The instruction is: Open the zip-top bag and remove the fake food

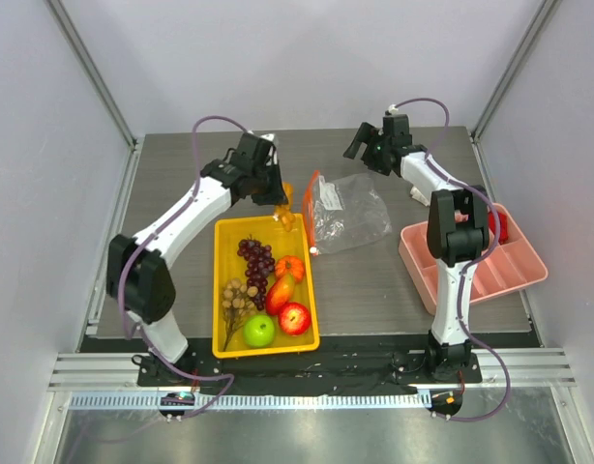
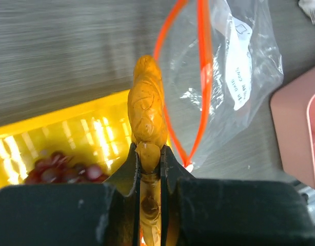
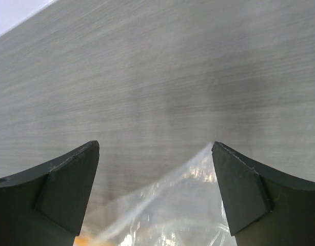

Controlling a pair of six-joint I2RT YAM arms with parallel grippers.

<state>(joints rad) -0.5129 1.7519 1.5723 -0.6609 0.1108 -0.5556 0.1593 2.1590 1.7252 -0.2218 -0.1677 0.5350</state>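
Note:
The zip-top bag lies flat on the table, right of the yellow tray, its orange-red mouth gaping open. My left gripper is shut on a yellow-orange fake food piece and holds it over the tray's far right corner, beside the bag's mouth. The tray holds other fake food: purple grapes, an orange pumpkin, a red apple, a green apple and a tan cluster. My right gripper hangs open above the bag's far edge, with nothing between its fingers.
A pink compartment tray sits at the right edge of the table, next to the right arm. A white cloth lies just beyond the bag, towards the pink tray. Grey walls and metal posts close off the back and sides.

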